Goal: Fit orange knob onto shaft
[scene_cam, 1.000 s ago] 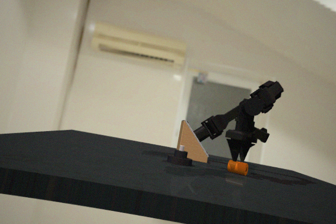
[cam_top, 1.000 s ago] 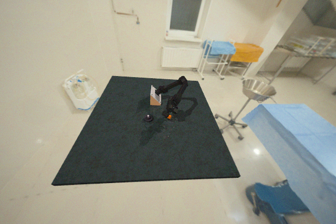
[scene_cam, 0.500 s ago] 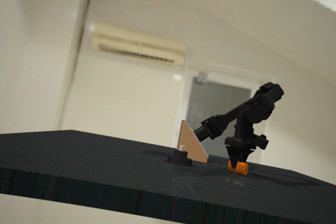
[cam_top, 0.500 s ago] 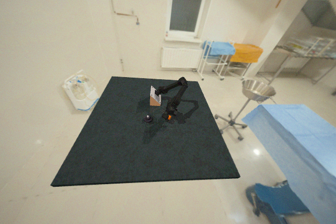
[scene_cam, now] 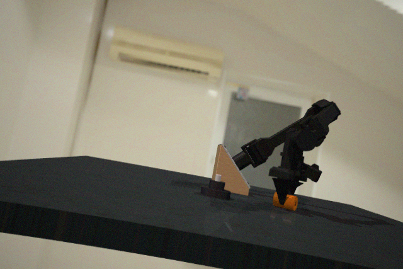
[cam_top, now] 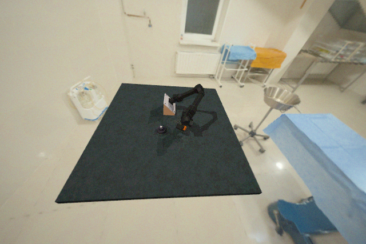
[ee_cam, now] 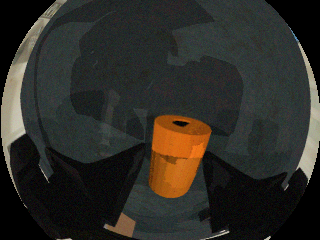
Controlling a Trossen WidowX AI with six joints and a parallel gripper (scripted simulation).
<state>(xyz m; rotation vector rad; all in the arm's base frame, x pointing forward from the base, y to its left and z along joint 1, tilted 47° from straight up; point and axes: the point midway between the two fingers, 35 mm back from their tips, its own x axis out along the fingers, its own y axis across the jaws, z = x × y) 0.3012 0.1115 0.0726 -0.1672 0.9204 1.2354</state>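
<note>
Top view: you are looking steeply down from high and far, taking in the whole tabletop (cam_top: 159, 164). Exterior: you are facing the same tabletop (scene_cam: 130, 201) side-on, low, nearer. Wrist: you are peering closely at its surface (ee_cam: 270, 90).

Blurred background; arm shadow on dark tabletop (cam_top: 159, 170) (scene_cam: 130, 207) (ee_cam: 270, 85); floor glare.
</note>
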